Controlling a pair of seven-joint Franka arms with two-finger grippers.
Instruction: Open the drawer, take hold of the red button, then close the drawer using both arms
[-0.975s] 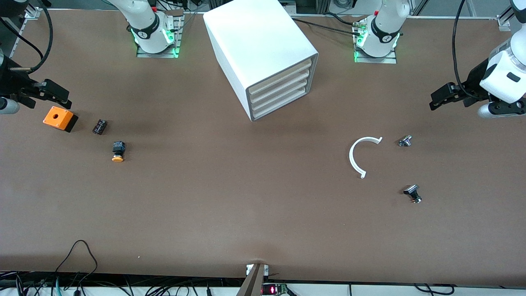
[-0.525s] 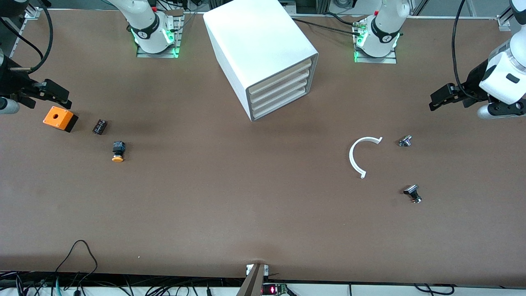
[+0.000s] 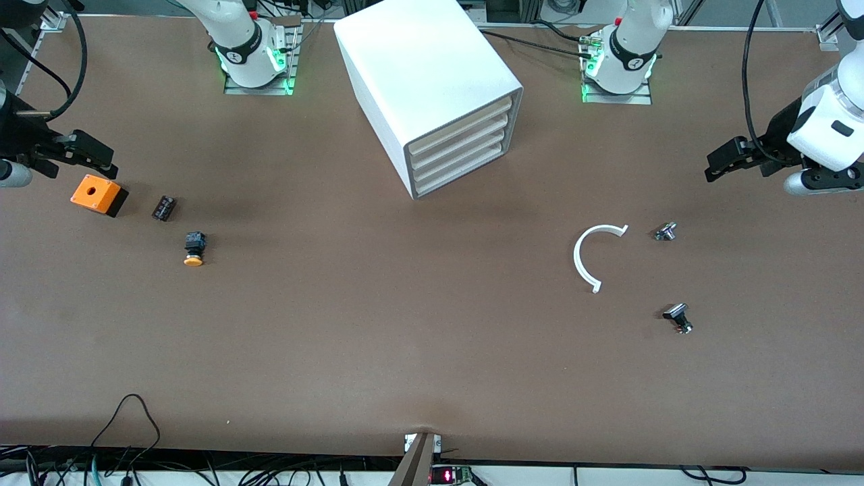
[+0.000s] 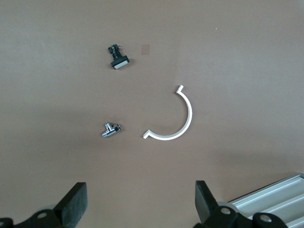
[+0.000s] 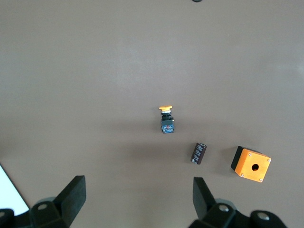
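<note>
While all four drawers sit shut in the cabinet, my left claw and right claw hang open at the frame's edges.

Even bright overhead light, soft shadows, sharp pics, no glare/blur

Front view: high camera facing both arm bases, whole table covered. Left wrist view: looks down from well above the table; shares the white arc with the front view. Right wrist view: likewise downward; shares the orange box. The 2 wrist views share the white cabinet.
</note>
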